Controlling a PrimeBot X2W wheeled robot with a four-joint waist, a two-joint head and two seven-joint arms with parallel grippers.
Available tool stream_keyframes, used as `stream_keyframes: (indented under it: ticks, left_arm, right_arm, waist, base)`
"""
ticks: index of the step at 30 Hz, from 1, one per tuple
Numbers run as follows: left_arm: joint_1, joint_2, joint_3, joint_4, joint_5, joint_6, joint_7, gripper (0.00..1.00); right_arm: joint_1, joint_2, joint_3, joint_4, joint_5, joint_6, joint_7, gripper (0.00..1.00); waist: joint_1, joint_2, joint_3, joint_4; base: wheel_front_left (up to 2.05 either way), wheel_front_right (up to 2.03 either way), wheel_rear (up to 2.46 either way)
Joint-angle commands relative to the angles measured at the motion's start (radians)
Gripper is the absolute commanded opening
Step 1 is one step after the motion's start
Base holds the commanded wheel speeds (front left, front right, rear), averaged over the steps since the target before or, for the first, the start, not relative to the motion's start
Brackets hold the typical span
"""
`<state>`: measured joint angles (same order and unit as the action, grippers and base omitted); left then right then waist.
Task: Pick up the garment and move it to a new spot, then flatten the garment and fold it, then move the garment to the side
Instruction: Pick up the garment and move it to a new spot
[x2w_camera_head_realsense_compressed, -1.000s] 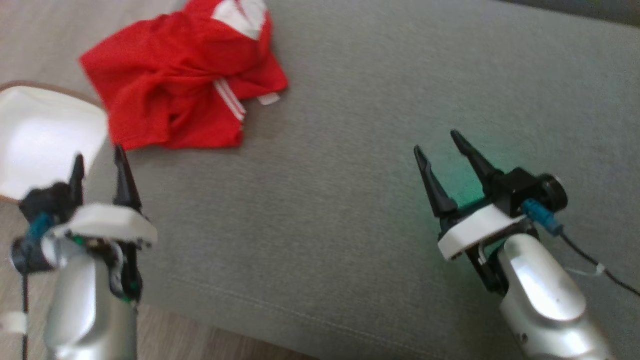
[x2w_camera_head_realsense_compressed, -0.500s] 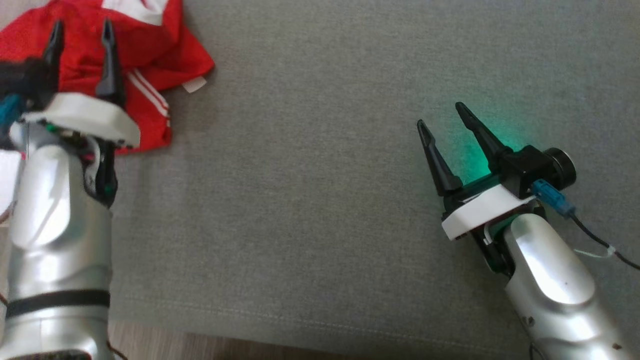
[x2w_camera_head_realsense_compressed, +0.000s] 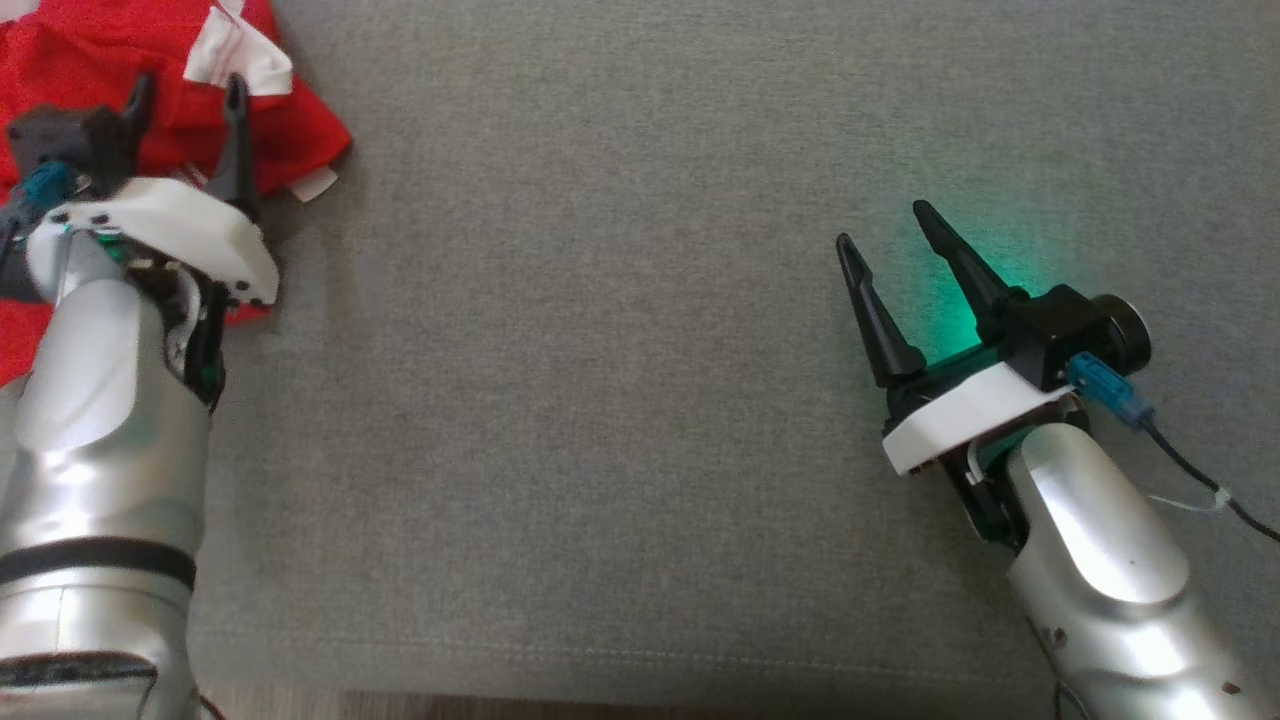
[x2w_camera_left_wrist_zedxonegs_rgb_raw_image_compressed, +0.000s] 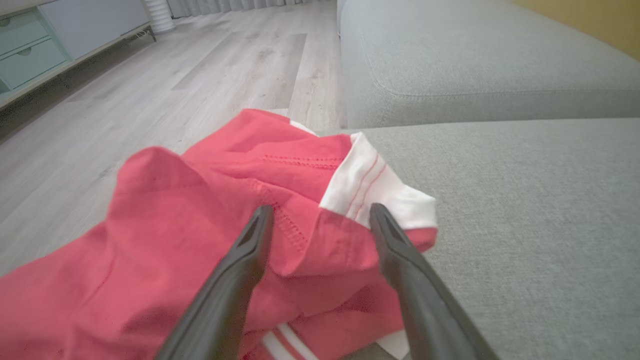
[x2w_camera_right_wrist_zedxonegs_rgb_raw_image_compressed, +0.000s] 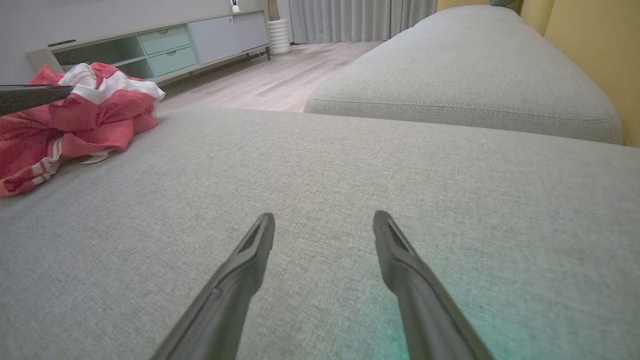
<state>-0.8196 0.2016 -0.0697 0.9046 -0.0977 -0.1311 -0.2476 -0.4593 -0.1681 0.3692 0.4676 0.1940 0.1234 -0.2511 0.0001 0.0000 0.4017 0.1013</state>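
The garment (x2w_camera_head_realsense_compressed: 290, 150) is a crumpled red piece with white stripes and white trim, lying at the far left corner of the grey sofa cushion (x2w_camera_head_realsense_compressed: 620, 380). It also shows in the left wrist view (x2w_camera_left_wrist_zedxonegs_rgb_raw_image_compressed: 200, 210) and the right wrist view (x2w_camera_right_wrist_zedxonegs_rgb_raw_image_compressed: 75, 120). My left gripper (x2w_camera_head_realsense_compressed: 190, 90) hovers open right over the garment, its two fingers spread either side of a raised fold near the white cuff (x2w_camera_left_wrist_zedxonegs_rgb_raw_image_compressed: 375, 190). My right gripper (x2w_camera_head_realsense_compressed: 885, 225) stands open over bare cushion at the right, nothing between its fingers.
A second grey cushion (x2w_camera_right_wrist_zedxonegs_rgb_raw_image_compressed: 460, 75) lies beyond the seam. Wooden floor (x2w_camera_left_wrist_zedxonegs_rgb_raw_image_compressed: 175, 90) runs past the cushion's left edge, with a low cabinet (x2w_camera_right_wrist_zedxonegs_rgb_raw_image_compressed: 165, 45) and curtains behind. A green glow falls on the fabric by the right gripper.
The camera has swung right, so the garment now sits at the picture's left edge. My left gripper has come forward from the cushion's edge to over the garment. The right gripper has moved a little farther from the garment.
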Motion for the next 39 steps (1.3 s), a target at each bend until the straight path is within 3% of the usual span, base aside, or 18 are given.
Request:
stream_keyframes:
  ticks: [1, 2, 3, 4, 10, 20, 32, 39]
  left_arm:
    - [-0.047, 0.052, 0.008, -0.01, 0.0, 0.001, 0.0, 1.0]
    - [-0.056, 0.053, -0.005, 0.008, -0.001, 0.001, 0.001, 0.74]
    - [-0.063, 0.055, -0.018, 0.024, -0.002, 0.001, 0.001, 0.21]
    - [-0.07, 0.057, -0.028, 0.039, -0.007, 0.001, 0.0, 0.0]
    - [-0.116, 0.08, -0.09, 0.068, -0.025, 0.001, -0.007, 0.0]
    - [-0.212, 0.082, -0.221, -0.068, -0.021, 0.0, -0.013, 0.0]
    - [-0.287, -0.032, -0.495, -0.196, -0.122, 0.0, -0.01, 0.0]
    - [-0.361, -0.105, -0.564, -0.281, -0.194, 0.0, -0.013, 0.0]
  right_arm:
    - [-0.009, 0.015, 0.012, -0.022, 0.009, 0.007, -0.011, 1.0]
    - [-0.008, 0.017, 0.012, -0.02, 0.01, 0.007, -0.011, 1.0]
    - [-0.008, 0.019, 0.012, -0.019, 0.012, 0.007, -0.011, 1.0]
    - [-0.007, 0.022, 0.011, -0.017, 0.013, 0.007, -0.011, 1.0]
    - [0.007, 0.042, 0.001, -0.005, 0.023, 0.007, -0.011, 1.0]
    - [0.05, 0.092, -0.007, 0.011, 0.041, 0.007, -0.011, 1.0]
    - [0.075, 0.117, 0.023, 0.005, 0.074, 0.007, -0.011, 1.0]
    - [0.104, 0.118, 0.013, 0.0, 0.092, 0.007, -0.011, 1.0]
  waist:
    - [-0.0001, 0.0, -0.002, -0.007]
    - [-0.0001, 0.0, -0.003, -0.011]
    - [-0.0001, 0.0, -0.006, -0.015]
    - [-0.0001, 0.0, -0.01, -0.019]
    - [-0.0001, 0.0, -0.056, -0.045]
    - [-0.0001, 0.0, -0.174, -0.142]
    - [-0.0001, 0.0, -0.24, -0.412]
    - [-0.0001, 0.0, -0.255, -0.467]
  base:
    - [0.0, 0.0, 0.0]
    - [0.0, 0.0, 0.0]
    - [0.0, 0.0, 0.0]
    - [0.0, 0.0, 0.0]
    - [0.0, 0.0, 0.0]
    - [0.0, 0.0, 0.0]
    - [0.0, 0.0, 0.0]
    - [0.0, 0.0, 0.0]
